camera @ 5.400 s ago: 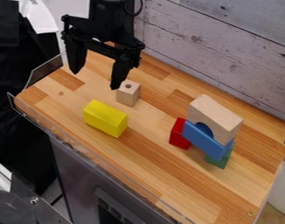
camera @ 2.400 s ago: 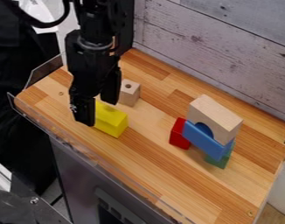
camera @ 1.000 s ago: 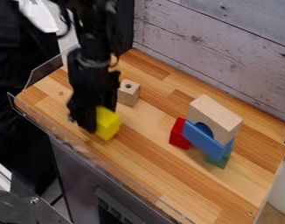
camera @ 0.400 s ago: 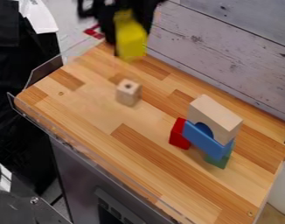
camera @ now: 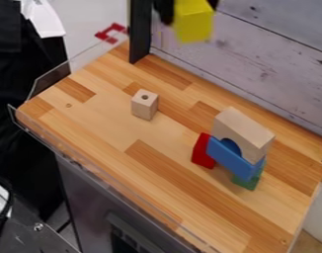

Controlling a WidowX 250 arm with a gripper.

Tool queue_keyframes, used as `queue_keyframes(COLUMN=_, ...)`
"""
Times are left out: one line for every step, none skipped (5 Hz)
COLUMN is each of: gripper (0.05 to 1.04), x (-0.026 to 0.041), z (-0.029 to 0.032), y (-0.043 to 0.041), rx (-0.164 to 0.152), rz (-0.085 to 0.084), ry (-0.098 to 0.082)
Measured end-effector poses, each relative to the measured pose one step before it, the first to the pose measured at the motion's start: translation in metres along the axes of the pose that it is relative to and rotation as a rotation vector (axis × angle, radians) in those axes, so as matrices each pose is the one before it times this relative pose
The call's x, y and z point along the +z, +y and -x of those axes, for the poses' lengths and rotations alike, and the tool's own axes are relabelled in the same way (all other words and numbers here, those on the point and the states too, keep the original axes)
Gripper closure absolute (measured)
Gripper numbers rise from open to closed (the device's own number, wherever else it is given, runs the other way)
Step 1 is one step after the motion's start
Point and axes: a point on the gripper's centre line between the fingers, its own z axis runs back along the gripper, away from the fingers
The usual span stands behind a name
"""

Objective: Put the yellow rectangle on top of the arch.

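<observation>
At the top edge of the camera view, my black gripper (camera: pixel 169 10) is shut on the yellow rectangle (camera: pixel 193 21), which hangs high in front of the wall's upper part. Most of the gripper is cut off by the view's edge. The natural-wood arch (camera: pixel 244 132) stands at the right of the table, resting on a tilted-looking blue block (camera: pixel 233 159). Below the blue block are a red block (camera: pixel 202 151) at the left and a green block (camera: pixel 248 180) at the right.
A small wooden block with a hole (camera: pixel 144 105) stands on the wooden table (camera: pixel 170 188), left of the stack. A whitewashed plank wall (camera: pixel 269 59) runs along the back. A dark post (camera: pixel 140 32) rises at the rear corner, and a clear rim edges the left.
The gripper took hold of the yellow rectangle on the table's left part, lifted it high and carried it rightward toward the back. The stack and the small wooden block have not moved.
</observation>
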Motion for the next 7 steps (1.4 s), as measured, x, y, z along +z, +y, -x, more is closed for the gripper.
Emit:
queue_keyframes(gripper=0.496, x=-0.01057, z=0.02474, y=-0.00628, rx=0.0548, rz=0.0054, ry=0.0644)
queue_keyframes(gripper=0.496, x=-0.01455, z=0.01849, y=-0.00061, rx=0.0229, rz=-0.0112, ry=0.0535)
queue_keyframes(gripper=0.496, x=-0.01449, z=0.01529, y=-0.00328, rx=0.0357, rz=-0.0191, ry=0.0518)
queue_keyframes(gripper=0.496, x=-0.01383, z=0.00788, y=-0.00704, rx=0.0278, rz=-0.0184, ry=0.0206)
queue_keyframes(gripper=0.496, x=-0.01363, z=0.00265, y=-0.0086, rx=0.0273, rz=-0.032, ry=-0.0074)
queue_keyframes(gripper=0.496, x=-0.00596, z=-0.0036, y=-0.0106, rx=0.0411, rz=-0.0252, ry=-0.033)
queue_keyframes(gripper=0.496, x=-0.0014, z=-0.00252, y=-0.00351, rx=0.0543, rz=0.0033, ry=-0.0448)
